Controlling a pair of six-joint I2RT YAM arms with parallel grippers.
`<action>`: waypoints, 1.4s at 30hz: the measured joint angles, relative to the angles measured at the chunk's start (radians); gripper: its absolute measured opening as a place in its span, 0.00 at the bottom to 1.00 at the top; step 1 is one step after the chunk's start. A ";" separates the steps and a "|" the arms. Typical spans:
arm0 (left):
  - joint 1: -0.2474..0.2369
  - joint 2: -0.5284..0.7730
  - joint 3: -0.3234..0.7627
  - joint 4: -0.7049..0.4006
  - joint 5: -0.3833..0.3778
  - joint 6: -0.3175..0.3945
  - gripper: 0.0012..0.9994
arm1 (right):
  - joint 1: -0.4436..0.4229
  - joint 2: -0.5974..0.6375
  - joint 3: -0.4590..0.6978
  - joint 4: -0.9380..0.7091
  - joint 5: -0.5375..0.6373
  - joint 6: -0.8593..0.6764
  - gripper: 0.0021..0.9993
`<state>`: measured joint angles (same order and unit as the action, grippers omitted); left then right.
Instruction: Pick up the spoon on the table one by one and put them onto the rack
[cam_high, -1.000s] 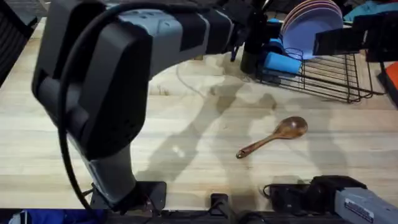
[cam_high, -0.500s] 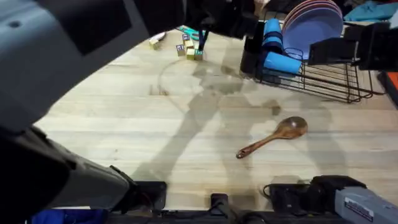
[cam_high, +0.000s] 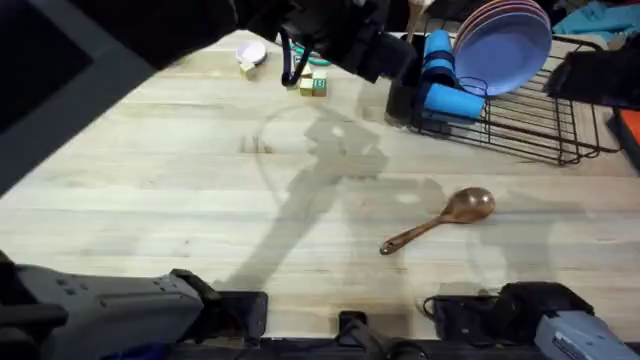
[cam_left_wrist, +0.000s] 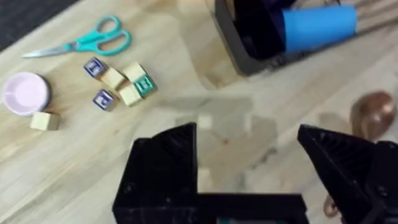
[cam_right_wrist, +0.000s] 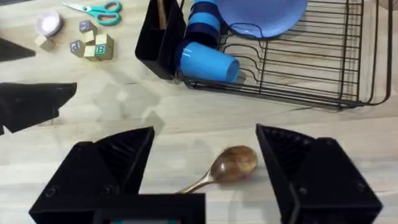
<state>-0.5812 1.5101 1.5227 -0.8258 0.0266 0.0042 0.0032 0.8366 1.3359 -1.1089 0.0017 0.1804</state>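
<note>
On the desk (cam_high: 150, 190), one wooden spoon (cam_high: 440, 222) lies flat in the open, bowl pointing toward the rack (cam_high: 520, 125) and handle trailing back toward the arm bases. It sits apart from the rack, with bare wood between them. A brown handle seems to stand in the black utensil holder (cam_right_wrist: 158, 40) at the rack's near end, which could be the other spoon, though I can't be sure.

Up over the far side, the left gripper (cam_left_wrist: 249, 146) hangs near the holder with its fingers spread wide and nothing between them. Beside it on the desk lie toy blocks (cam_left_wrist: 121, 87), teal scissors (cam_left_wrist: 87, 42) and a small pink dish (cam_left_wrist: 25, 93). Blue cups (cam_right_wrist: 205, 53) and a purple plate (cam_right_wrist: 261, 15) sit in the rack.

The right gripper (cam_right_wrist: 205, 162) hovers over the rack's right end, well to the right of the lying spoon, fingers also wide apart and empty, the bowl showing between them.

My read is that the pickup of this spoon is now in hand. It calls for the left gripper to come over to the spoon, drop down, close on it, then carry it to the holder.
</note>
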 joint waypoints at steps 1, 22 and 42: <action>0.000 0.000 0.000 -0.007 0.013 0.008 0.99 | 0.000 -0.009 0.001 -0.002 0.000 0.001 1.00; -0.338 0.000 0.000 -0.035 0.047 0.070 1.00 | 0.000 -0.035 0.003 -0.078 -0.003 0.027 1.00; -0.477 0.221 0.000 -0.040 0.060 -0.039 0.99 | 0.000 -0.190 0.004 -0.453 0.081 0.029 1.00</action>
<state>-1.0578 1.7309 1.5227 -0.8659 0.0863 -0.0345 0.0032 0.6471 1.3399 -1.5621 0.0824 0.2094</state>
